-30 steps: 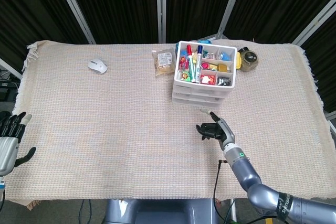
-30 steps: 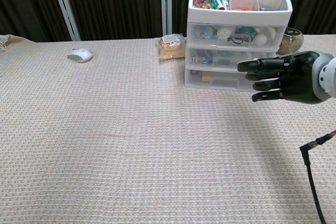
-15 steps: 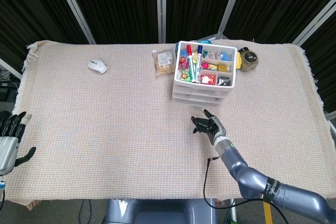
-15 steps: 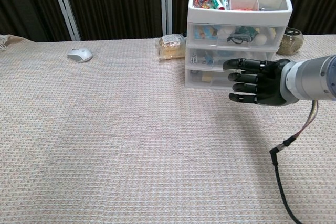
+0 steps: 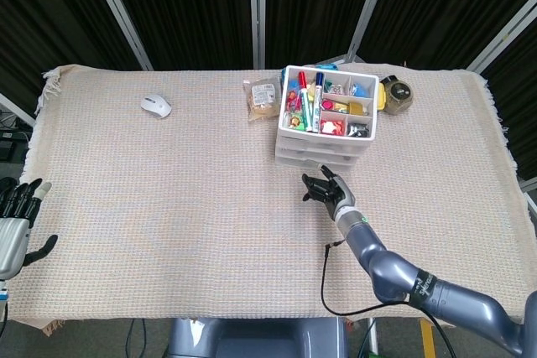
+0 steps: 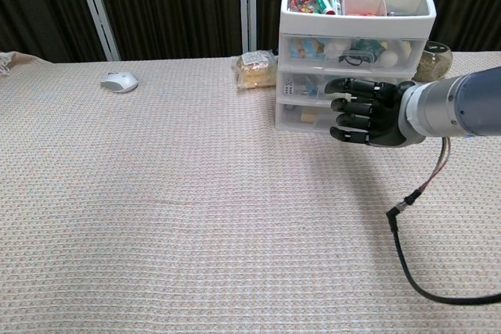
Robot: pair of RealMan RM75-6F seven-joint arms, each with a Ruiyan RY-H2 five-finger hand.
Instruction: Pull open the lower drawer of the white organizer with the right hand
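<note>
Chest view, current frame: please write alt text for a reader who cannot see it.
The robot's right hand, fingers spread, hovers in front of the white organizer, level with its closed lower drawer. The organizer stands on a woven cloth, with a computer mouse and a snack packet to its left.

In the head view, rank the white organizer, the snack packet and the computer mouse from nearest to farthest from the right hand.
From the right hand:
1. White organizer, just beyond the fingers.
2. Snack packet, left of the organizer, toward the far edge.
3. Computer mouse, far over on the left.
</note>
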